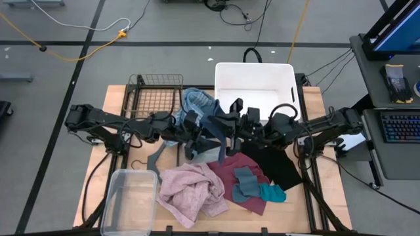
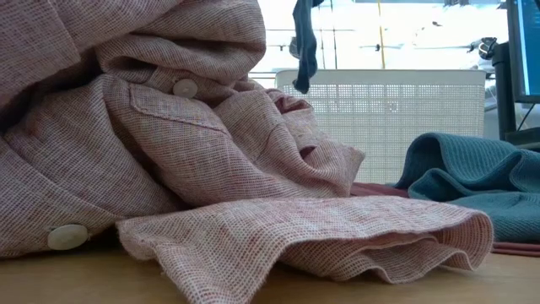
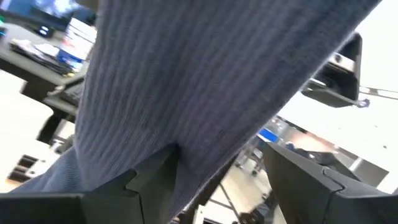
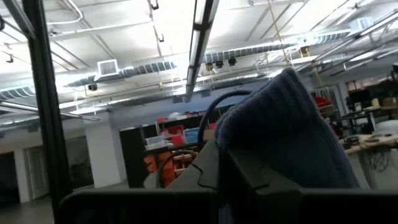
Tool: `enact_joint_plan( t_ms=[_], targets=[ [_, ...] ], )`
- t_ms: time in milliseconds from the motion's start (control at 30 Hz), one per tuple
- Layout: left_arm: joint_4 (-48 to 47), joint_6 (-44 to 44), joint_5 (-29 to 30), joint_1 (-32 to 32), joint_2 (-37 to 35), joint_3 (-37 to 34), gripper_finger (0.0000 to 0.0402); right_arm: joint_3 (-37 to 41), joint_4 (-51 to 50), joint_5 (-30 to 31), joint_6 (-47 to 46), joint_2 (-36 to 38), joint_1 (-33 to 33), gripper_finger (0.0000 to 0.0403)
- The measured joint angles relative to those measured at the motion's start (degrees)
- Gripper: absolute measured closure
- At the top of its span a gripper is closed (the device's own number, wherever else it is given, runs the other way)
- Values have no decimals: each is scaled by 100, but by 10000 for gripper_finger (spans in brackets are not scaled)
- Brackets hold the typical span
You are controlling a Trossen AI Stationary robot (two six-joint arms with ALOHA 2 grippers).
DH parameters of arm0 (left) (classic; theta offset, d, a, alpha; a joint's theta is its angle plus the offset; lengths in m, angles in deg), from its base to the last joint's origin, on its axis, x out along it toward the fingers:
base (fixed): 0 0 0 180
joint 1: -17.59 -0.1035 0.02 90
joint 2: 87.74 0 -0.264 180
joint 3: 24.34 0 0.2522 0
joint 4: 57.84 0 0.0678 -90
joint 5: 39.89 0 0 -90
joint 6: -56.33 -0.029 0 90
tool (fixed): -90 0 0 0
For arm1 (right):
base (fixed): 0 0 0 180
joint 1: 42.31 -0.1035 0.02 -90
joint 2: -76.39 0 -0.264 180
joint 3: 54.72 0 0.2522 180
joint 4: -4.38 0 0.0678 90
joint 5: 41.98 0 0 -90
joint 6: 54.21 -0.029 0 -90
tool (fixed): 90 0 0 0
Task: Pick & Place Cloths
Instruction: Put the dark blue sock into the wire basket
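Note:
A small navy ribbed cloth (image 1: 214,139) hangs in the air over the table's middle, where both arms meet; in the low view it dangles as a dark strip (image 2: 305,42). My right gripper (image 1: 234,122) points upward and is shut on it (image 4: 283,124). My left gripper (image 1: 202,134) is open, with the cloth (image 3: 205,81) draped across its gap. The pink cloth (image 1: 190,189), maroon cloth (image 1: 244,195), black shorts (image 1: 275,164) and teal pieces (image 1: 252,187) lie on the near half of the table. The blue-striped towel (image 1: 197,101) lies by the wire basket. My left gripper is open; the navy cloth lies against one finger (image 3: 155,177) and runs slantwise across the gap. Whether the other finger touches it I cannot tell. My right gripper pinches the navy cloth between its two fingers (image 4: 208,165). A bunched fold (image 4: 292,106) bulges out past the fingertips. The cloth is lifted clear of the table.
A white bin (image 1: 226,72) stands at the far side, a wire basket (image 1: 154,92) to its left. A clear plastic box (image 1: 128,200) sits at the near left corner and a grey hanger (image 1: 154,157) beside it. The pink cloth (image 2: 169,152) fills the low view.

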Motion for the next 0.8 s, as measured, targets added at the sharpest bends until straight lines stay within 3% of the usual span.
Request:
enact_joint_plan(
  t_ms=[500, 633, 800],
  targets=[
    [-2, -140, 1113, 0, 0, 0, 167, 0, 16, 17, 59, 0, -282, 403],
    [-8, -138, 1191, 0, 0, 0, 216, 0, 11, 190, 291, 0, -379, 403],
    [-11, -257, 1191, 0, 0, 0, 320, 0, 12, 293, 447, 0, -475, 403]
  ],
)
